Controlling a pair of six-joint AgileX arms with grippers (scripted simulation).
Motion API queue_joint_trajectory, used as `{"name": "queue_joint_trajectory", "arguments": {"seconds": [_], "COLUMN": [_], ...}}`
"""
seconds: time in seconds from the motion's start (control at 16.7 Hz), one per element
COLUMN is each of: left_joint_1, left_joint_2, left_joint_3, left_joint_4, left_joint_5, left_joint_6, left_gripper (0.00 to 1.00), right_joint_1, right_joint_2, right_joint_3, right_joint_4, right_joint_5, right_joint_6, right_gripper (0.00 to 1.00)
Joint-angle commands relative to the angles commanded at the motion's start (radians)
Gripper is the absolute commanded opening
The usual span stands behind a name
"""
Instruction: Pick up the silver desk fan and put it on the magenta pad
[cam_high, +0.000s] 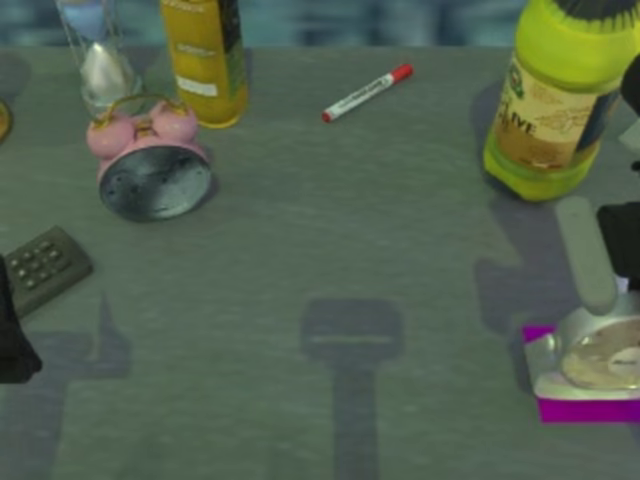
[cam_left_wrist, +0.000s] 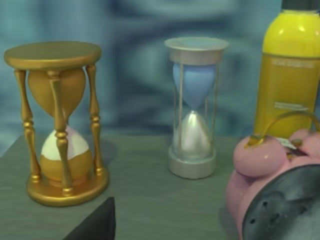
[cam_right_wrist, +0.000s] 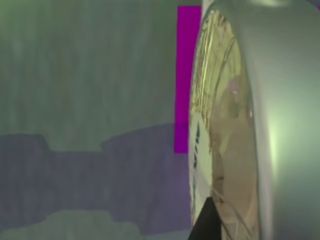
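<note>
The silver desk fan (cam_high: 600, 360) rests on the magenta pad (cam_high: 570, 408) at the table's front right, tilted back so its tan face points up. My right arm (cam_high: 625, 240) hangs just behind it at the right edge. In the right wrist view the fan (cam_right_wrist: 230, 125) fills the right part of the frame close up. A strip of the pad (cam_right_wrist: 187, 75) shows beside it, and a dark part of my right gripper (cam_right_wrist: 206, 225) lies against the fan's face. My left arm (cam_high: 12, 340) is parked at the front left edge.
A pink alarm clock (cam_high: 150, 165) lies at the back left, next to a yellow bottle (cam_high: 205, 60) and a silver hourglass (cam_high: 100, 60). A gold hourglass (cam_left_wrist: 60, 125) stands further left. A marker (cam_high: 367, 92), an olive oil bottle (cam_high: 555, 100) and a remote (cam_high: 40, 268) are also on the table.
</note>
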Motion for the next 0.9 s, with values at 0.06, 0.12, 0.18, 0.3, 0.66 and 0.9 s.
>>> {"name": "queue_joint_trajectory", "arguments": {"seconds": [0.06, 0.12, 0.18, 0.3, 0.66, 0.9], "left_joint_1": [0.000, 0.000, 0.000, 0.000, 0.000, 0.000], "left_joint_2": [0.000, 0.000, 0.000, 0.000, 0.000, 0.000], "left_joint_3": [0.000, 0.000, 0.000, 0.000, 0.000, 0.000], "left_joint_4": [0.000, 0.000, 0.000, 0.000, 0.000, 0.000], "left_joint_5": [0.000, 0.000, 0.000, 0.000, 0.000, 0.000], "left_joint_6": [0.000, 0.000, 0.000, 0.000, 0.000, 0.000], "left_gripper": [1.00, 1.00, 1.00, 1.00, 1.00, 1.00], "right_joint_1": [0.000, 0.000, 0.000, 0.000, 0.000, 0.000], "right_joint_2": [0.000, 0.000, 0.000, 0.000, 0.000, 0.000], "right_joint_3": [0.000, 0.000, 0.000, 0.000, 0.000, 0.000], "right_joint_4": [0.000, 0.000, 0.000, 0.000, 0.000, 0.000], "right_joint_5": [0.000, 0.000, 0.000, 0.000, 0.000, 0.000], "right_joint_6": [0.000, 0.000, 0.000, 0.000, 0.000, 0.000], "right_gripper": [0.23, 0.30, 0.38, 0.53, 0.98, 1.00]}}
